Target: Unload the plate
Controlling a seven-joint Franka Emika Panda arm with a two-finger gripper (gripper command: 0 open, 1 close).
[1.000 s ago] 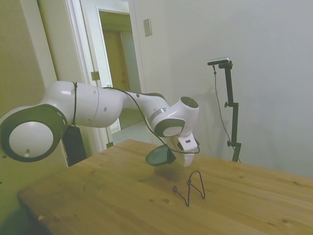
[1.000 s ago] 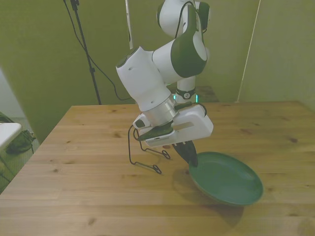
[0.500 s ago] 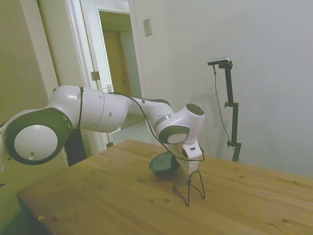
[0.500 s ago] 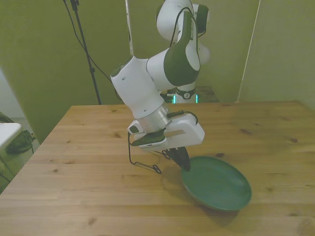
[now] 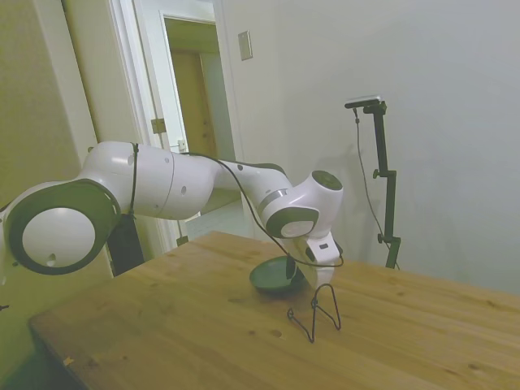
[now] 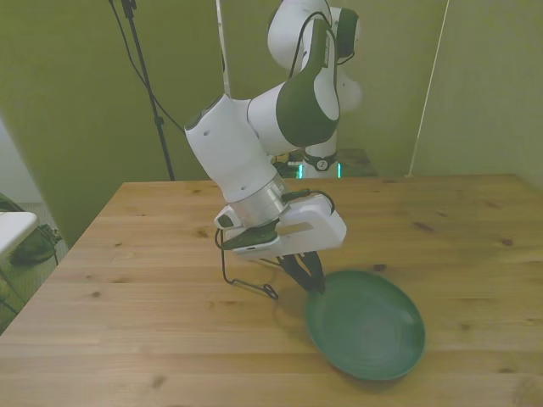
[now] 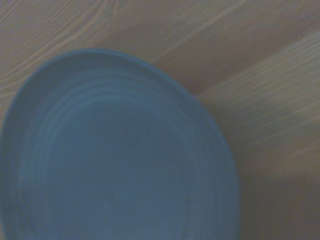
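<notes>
We are seeing the plate [image 6: 365,326] as a round, dark green dish with a shallow raised rim and a smooth matte face. In the wrist view the plate [image 7: 120,160] is filling most of the frame, out of focus, with faint concentric rings showing on its inner surface and wood grain around it.

In the front view the plate is lying low over the wooden table [image 6: 127,339], toward the front view's right of centre, and is looking close to flat. We cannot tell whether its underside is fully resting on the wood. In the side view the plate [image 5: 272,276] is sitting just beside the gripper, at table level.

The gripper [image 6: 312,278] is reaching down to the plate's rim on the side nearest the wire stand [image 6: 246,275]. Its dark fingers are pinching that rim between them, so we are recording it as clamped on the plate.

The thin black wire stand is standing upright on the table just beside the plate, on the front view's left of it, and is appearing bare. In the side view the wire stand [image 5: 315,313] is standing nearer the camera than the plate.

The table is showing bare wood on the front view's left and right of the plate, and the plate's near rim is lying well away from the table's near edge.
</notes>
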